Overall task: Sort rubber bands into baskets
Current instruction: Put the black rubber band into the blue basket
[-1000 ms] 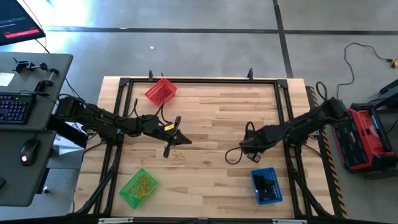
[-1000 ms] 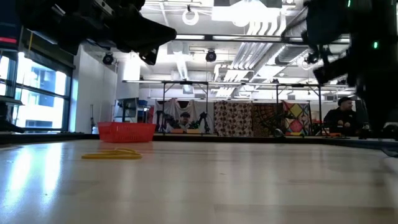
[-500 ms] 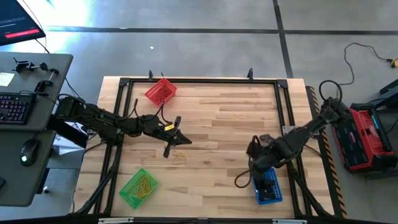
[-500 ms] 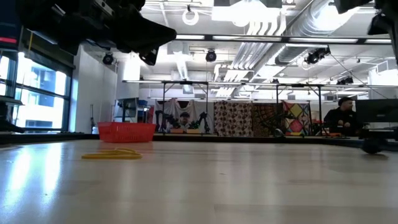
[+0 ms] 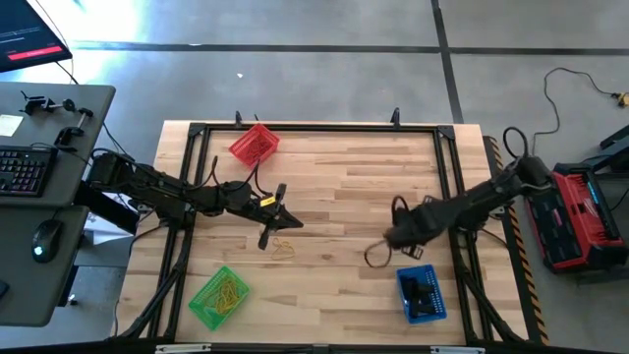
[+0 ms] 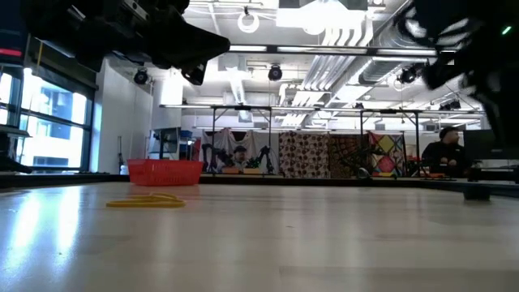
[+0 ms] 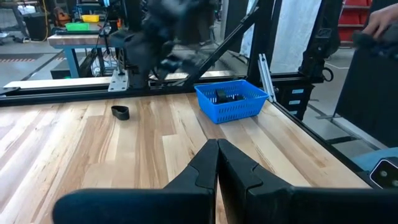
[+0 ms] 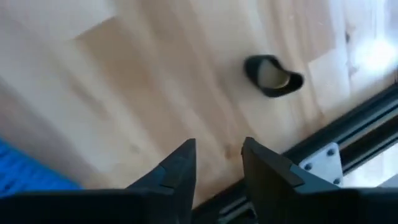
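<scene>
Now, my right gripper (image 8: 216, 163): fingers spread, empty, above wooden surface (image 5: 334, 187) near blue perforated plastic basket (image 5: 421, 294).
Left gripper (image 7: 217, 163): pressed together.

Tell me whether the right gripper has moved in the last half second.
Yes. The right gripper has swung away from the blue perforated plastic basket, up toward the table's middle.

A pale wooden counter (image 5: 344, 197) in a black frame stands on a grey concrete floor (image 5: 324, 79) crossed by dark lines. A grey desk (image 5: 54, 177) beside it carries a keyboard (image 5: 20, 169) and a mouse (image 5: 41, 239). Beyond the counter, the hall has white ceiling ducts (image 6: 324, 36), tall windows (image 6: 49, 122), patterned cloths (image 6: 324, 156) and a seated person (image 6: 444, 154).
</scene>
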Available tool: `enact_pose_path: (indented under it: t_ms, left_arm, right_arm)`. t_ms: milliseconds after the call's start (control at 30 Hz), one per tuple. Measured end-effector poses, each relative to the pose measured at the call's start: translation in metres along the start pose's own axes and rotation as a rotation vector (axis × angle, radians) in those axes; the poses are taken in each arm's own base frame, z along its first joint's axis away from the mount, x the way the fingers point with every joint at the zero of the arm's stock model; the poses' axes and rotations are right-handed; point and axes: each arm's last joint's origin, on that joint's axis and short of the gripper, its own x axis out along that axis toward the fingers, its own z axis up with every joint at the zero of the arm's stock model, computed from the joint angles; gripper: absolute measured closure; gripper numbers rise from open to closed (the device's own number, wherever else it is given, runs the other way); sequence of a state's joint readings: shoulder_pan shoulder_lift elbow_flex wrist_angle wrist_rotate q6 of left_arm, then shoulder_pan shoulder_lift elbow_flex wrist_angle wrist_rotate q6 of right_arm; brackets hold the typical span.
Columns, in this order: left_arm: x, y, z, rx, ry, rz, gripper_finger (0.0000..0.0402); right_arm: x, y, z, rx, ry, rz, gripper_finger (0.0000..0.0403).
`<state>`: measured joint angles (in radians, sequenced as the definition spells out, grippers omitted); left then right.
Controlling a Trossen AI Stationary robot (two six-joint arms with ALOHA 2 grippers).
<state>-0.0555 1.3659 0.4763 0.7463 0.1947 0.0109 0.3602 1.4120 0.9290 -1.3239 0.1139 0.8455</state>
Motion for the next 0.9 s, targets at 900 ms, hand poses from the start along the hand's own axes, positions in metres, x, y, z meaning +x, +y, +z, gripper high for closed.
enact_pose_path:
  t_ms: [900]
  left_arm:
    - [0.0,0.0,-0.001,-0.01,0.01,0.0,0.0401]
  right_arm:
    - [0.086,-0.055,0.04,0.326,-0.008,0.138,0.0329]
